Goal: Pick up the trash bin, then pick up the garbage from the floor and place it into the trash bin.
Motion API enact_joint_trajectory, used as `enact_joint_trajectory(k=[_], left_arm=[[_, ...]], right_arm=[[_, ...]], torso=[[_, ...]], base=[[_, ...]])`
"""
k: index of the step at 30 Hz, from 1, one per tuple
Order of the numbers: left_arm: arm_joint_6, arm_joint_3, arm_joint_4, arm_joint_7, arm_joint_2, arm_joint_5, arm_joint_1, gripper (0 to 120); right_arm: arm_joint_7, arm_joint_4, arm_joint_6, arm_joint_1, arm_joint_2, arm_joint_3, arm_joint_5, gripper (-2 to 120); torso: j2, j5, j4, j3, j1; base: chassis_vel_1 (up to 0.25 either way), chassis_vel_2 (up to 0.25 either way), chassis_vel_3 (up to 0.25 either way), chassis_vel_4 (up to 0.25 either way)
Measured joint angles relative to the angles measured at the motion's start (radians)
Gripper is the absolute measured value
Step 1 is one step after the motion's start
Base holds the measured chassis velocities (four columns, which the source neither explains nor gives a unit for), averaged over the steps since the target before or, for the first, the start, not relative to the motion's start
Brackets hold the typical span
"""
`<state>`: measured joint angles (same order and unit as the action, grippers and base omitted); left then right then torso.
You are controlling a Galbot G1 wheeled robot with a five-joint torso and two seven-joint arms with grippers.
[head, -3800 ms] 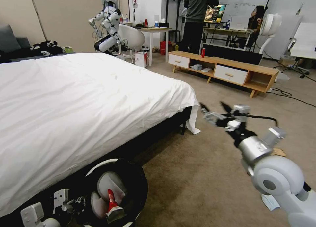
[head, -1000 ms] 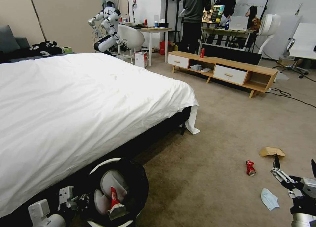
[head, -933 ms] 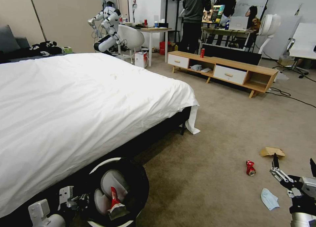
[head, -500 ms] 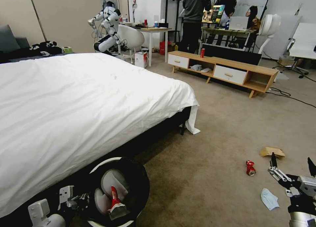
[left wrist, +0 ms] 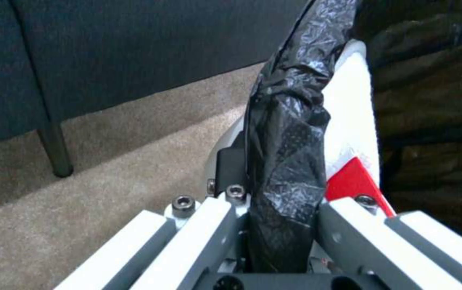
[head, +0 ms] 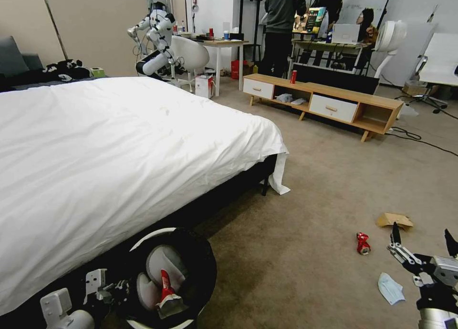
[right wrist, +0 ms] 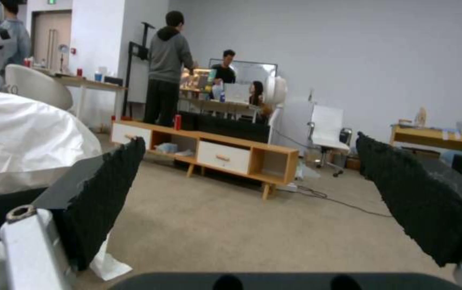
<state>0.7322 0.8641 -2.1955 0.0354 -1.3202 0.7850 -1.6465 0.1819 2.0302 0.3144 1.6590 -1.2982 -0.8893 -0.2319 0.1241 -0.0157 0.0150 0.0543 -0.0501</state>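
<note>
The round white trash bin [head: 143,241], lined with a black bag, hangs low at my left beside the bed. My left gripper [head: 110,290] is shut on its bag-covered rim [left wrist: 287,133]. A red-white wrapper [head: 164,291] lies inside the bin. On the carpet at my right lie a crushed red can [head: 362,243], a crumpled brown paper bag [head: 395,219] and a blue face mask [head: 391,288]. My right gripper [head: 422,245] hovers open above the carpet, to the right of the can and just beyond the mask. Its black pads [right wrist: 107,193] stand wide apart with nothing between them.
A white-sheeted bed [head: 119,143] takes up the left side. A low wooden cabinet [head: 329,105] with an upright red can [head: 294,76] stands across the room. A black cable [head: 420,138] lies near the cabinet. Open carpet [head: 296,252] stretches between bed and litter.
My right arm has dropped from mid-height to low at the right, uncovering the can, bag and mask. Over the last second its open gripper barely moved. The bin stays held.
</note>
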Motion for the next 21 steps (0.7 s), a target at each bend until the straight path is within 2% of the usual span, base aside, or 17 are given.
enact_joint_trajectory(k=[21], left_arm=[[-0.001, 0.000, 0.004, 0.001, -0.011, -0.006, -0.002, 1]], right_arm=[[-0.008, -0.025, 0.031, -0.001, -0.001, 0.005, 0.018, 100]], torso=[[0.000, 0.0000, 0.0000, 0.000, 0.000]], base=[[0.000, 0.000, 0.000, 0.000]])
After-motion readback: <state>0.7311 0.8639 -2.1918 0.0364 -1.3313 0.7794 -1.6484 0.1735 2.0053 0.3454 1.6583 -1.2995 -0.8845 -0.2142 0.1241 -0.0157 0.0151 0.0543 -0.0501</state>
